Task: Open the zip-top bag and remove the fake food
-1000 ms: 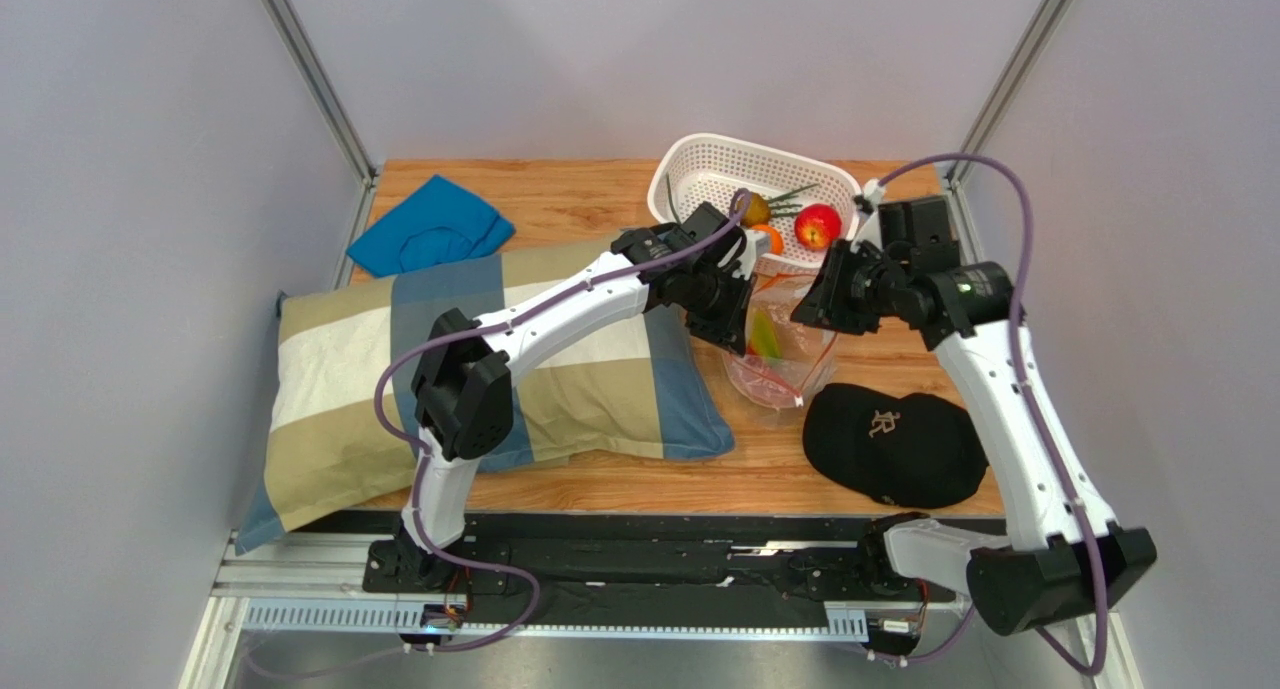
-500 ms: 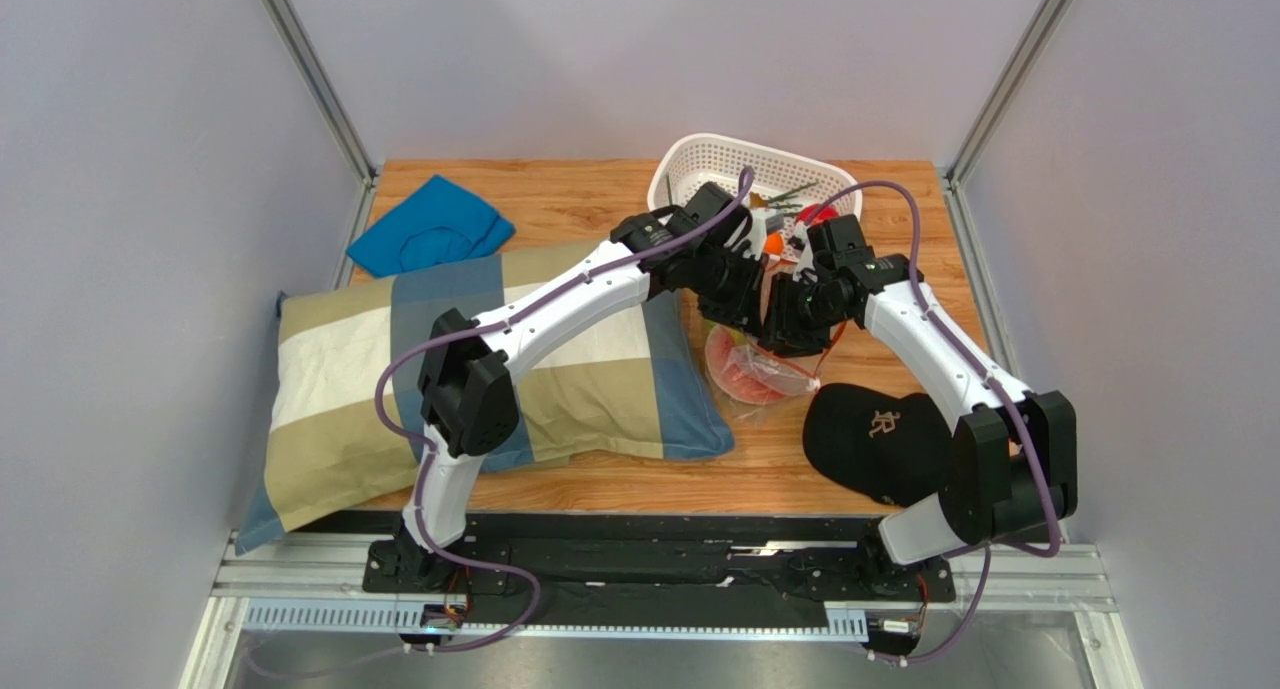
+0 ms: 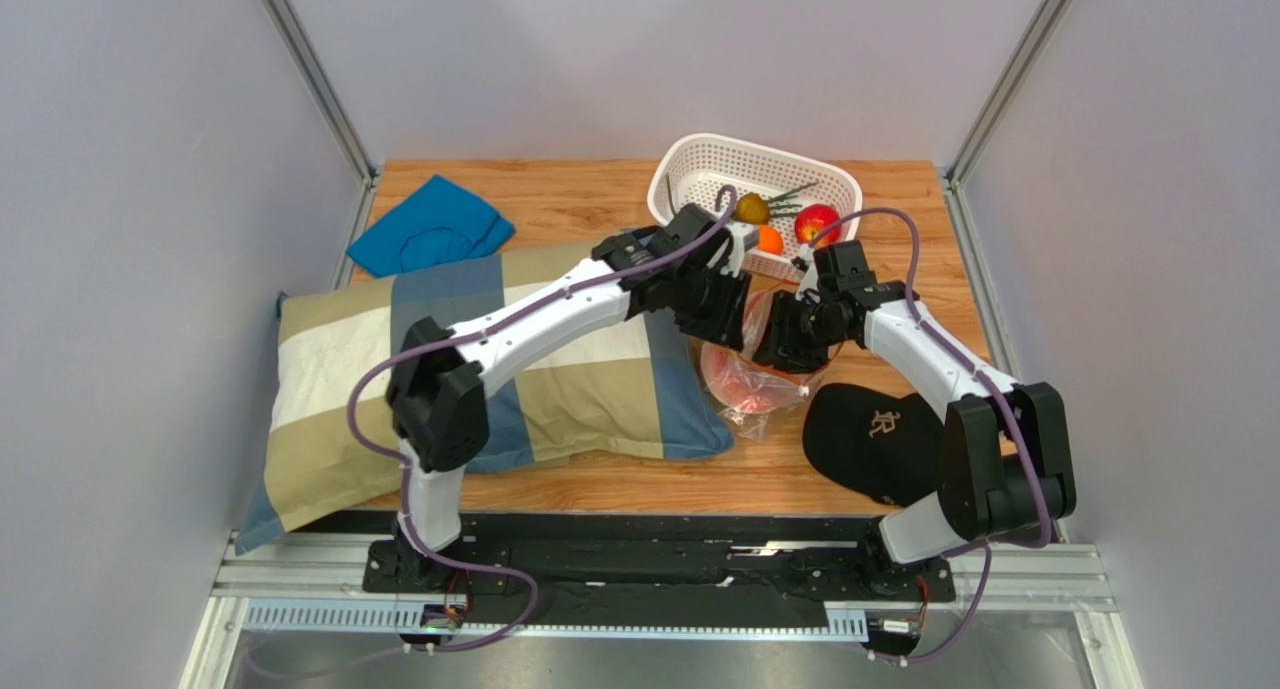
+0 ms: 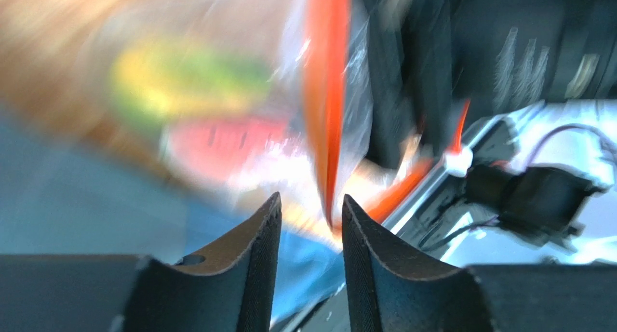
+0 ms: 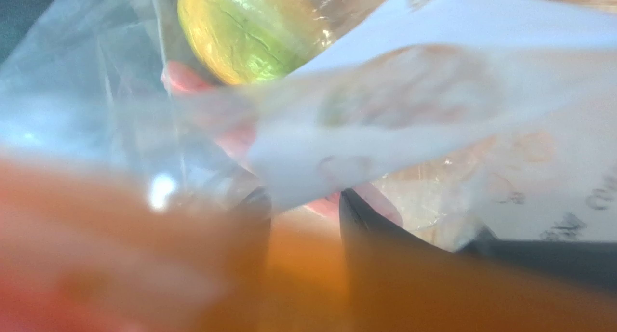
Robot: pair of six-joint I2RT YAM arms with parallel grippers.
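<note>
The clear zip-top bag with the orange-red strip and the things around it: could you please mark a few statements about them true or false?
1. The clear crinkly plastic zip-top bag lies on the wooden table between the checked pillow and the black cap. True.
2. The white perforated basket is empty. False: it holds a red apple, among other things.
3. The black cap sits on the pillow. False: it lies on the table, right of the bag.
4. The blue cloth lies near the table's far left corner. True.
5. The bag is empty. False: a yellow-green toy piece shows through its plastic.

clear zip-top bag (image 3: 751, 394), checked pillow (image 3: 338, 382), black cap (image 3: 890, 443)
</note>
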